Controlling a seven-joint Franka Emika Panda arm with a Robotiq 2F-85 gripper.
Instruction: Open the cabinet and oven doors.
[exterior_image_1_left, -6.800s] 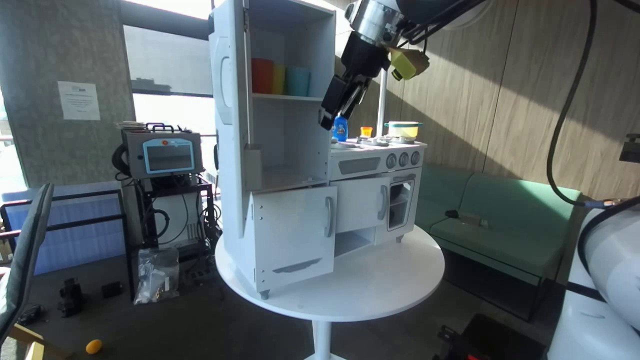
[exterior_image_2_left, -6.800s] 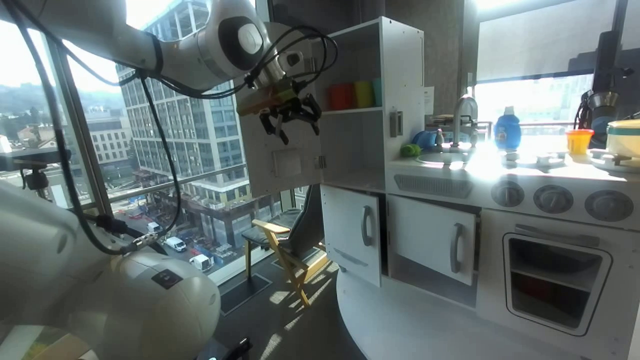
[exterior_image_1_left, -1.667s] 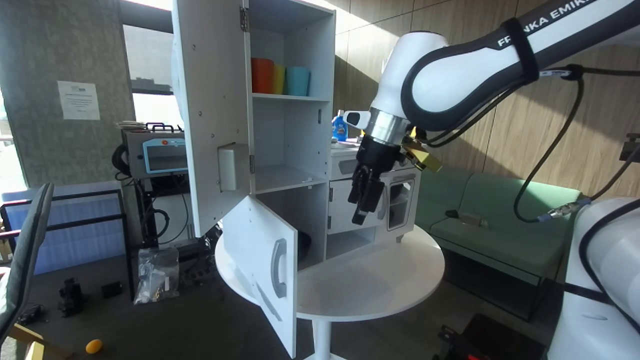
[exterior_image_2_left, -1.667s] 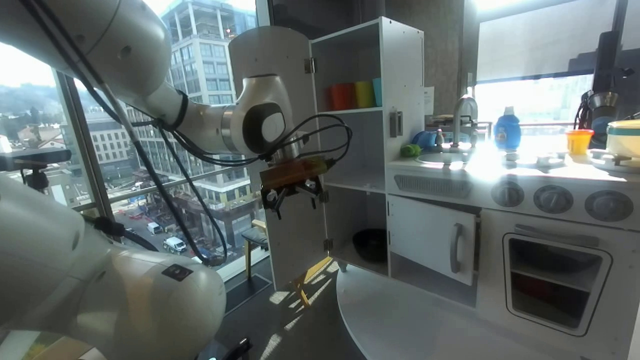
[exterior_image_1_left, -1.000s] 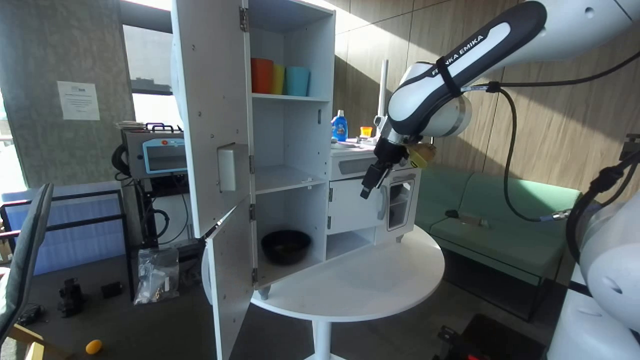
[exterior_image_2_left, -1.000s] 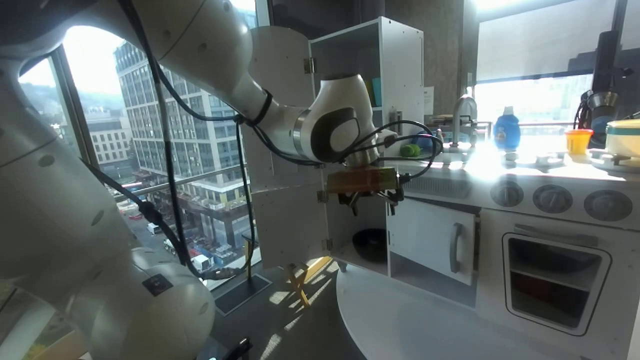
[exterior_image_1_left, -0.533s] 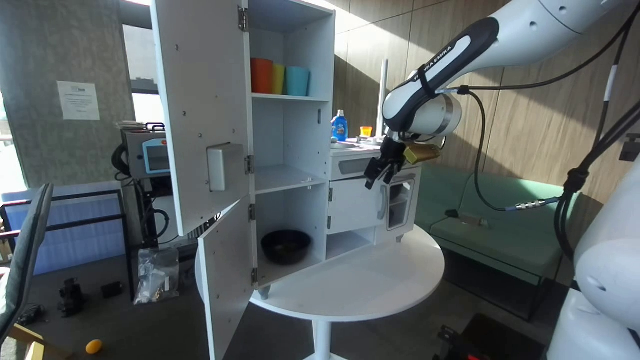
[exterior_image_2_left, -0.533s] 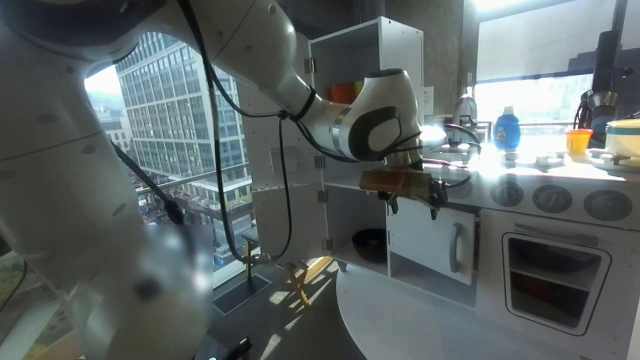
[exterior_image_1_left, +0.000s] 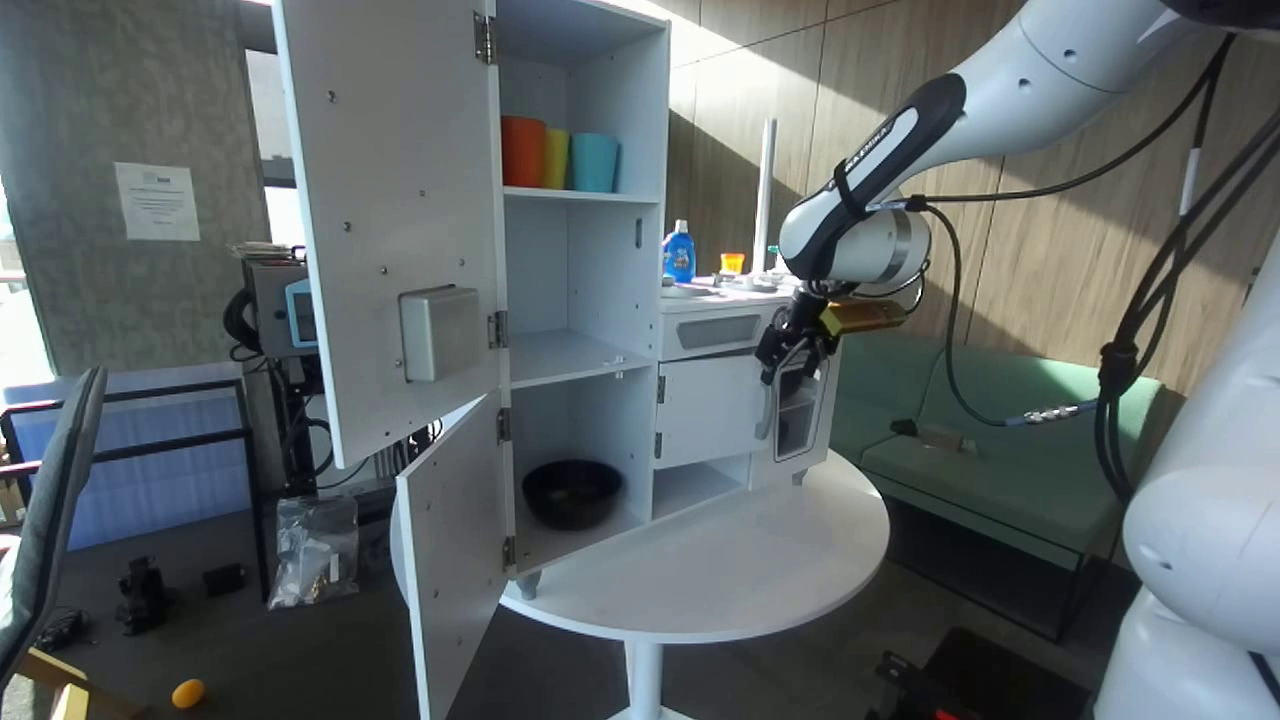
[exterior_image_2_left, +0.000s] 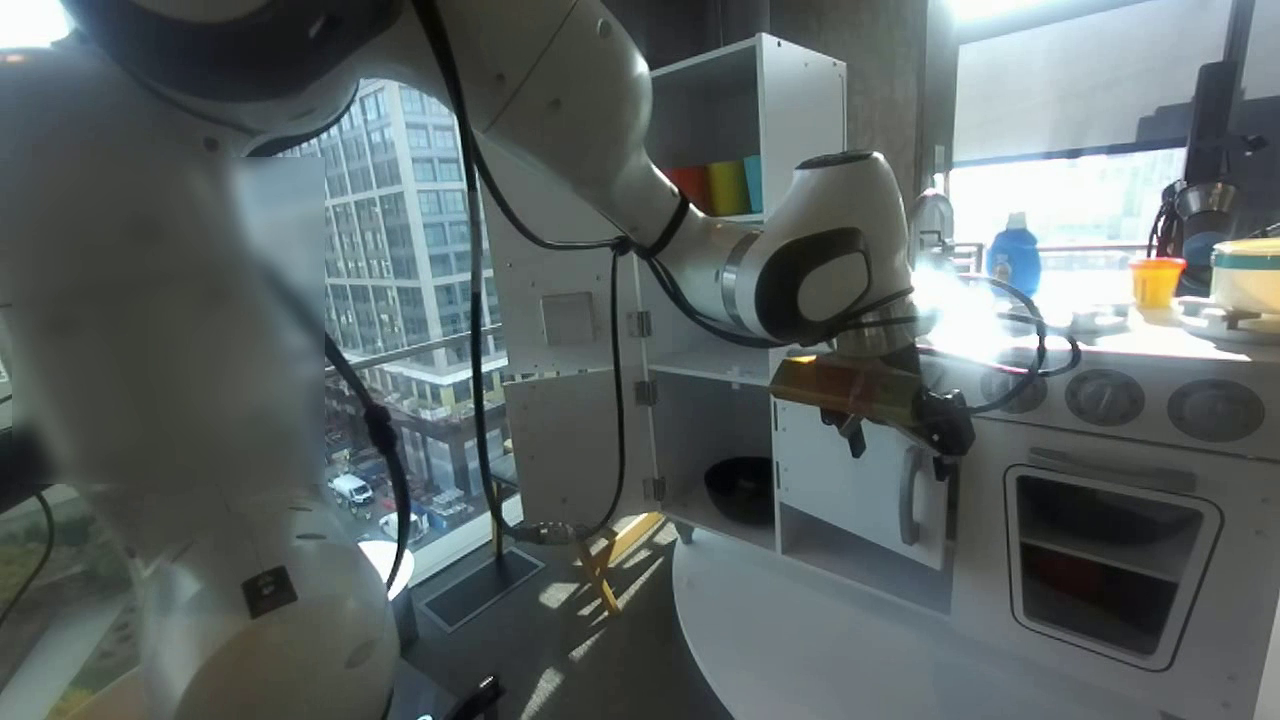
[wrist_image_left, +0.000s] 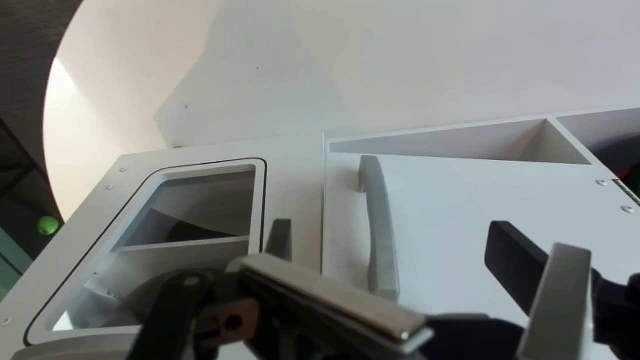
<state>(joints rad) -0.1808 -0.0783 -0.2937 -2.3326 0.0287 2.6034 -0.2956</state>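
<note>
My gripper (exterior_image_1_left: 790, 370) is open and empty in front of the white middle cabinet door (exterior_image_1_left: 708, 412). In the wrist view my gripper (wrist_image_left: 390, 240) has its fingers apart, one to each side of that door's grey handle (wrist_image_left: 382, 235); whether they touch it I cannot tell. The middle door (exterior_image_2_left: 840, 470) looks slightly ajar. The oven door (exterior_image_2_left: 1110, 580), with a dark window and a grey handle (exterior_image_2_left: 1112, 470) on top, is shut. The lower tall-cabinet door (exterior_image_1_left: 460, 560) and the upper door (exterior_image_1_left: 400, 250) stand wide open in both exterior views.
The toy kitchen stands on a round white table (exterior_image_1_left: 720, 590). A black bowl (exterior_image_1_left: 572, 494) is in the lower compartment, cups (exterior_image_1_left: 595, 162) on the upper shelf. A blue bottle (exterior_image_1_left: 680, 255), orange cup (exterior_image_2_left: 1158, 283) and pot (exterior_image_2_left: 1245, 285) stand on the counter.
The lower tall-cabinet door has swung from slightly ajar to wide open; the upper door has swung further out. My gripper has moved from the tall cabinet to the middle door's handle.
</note>
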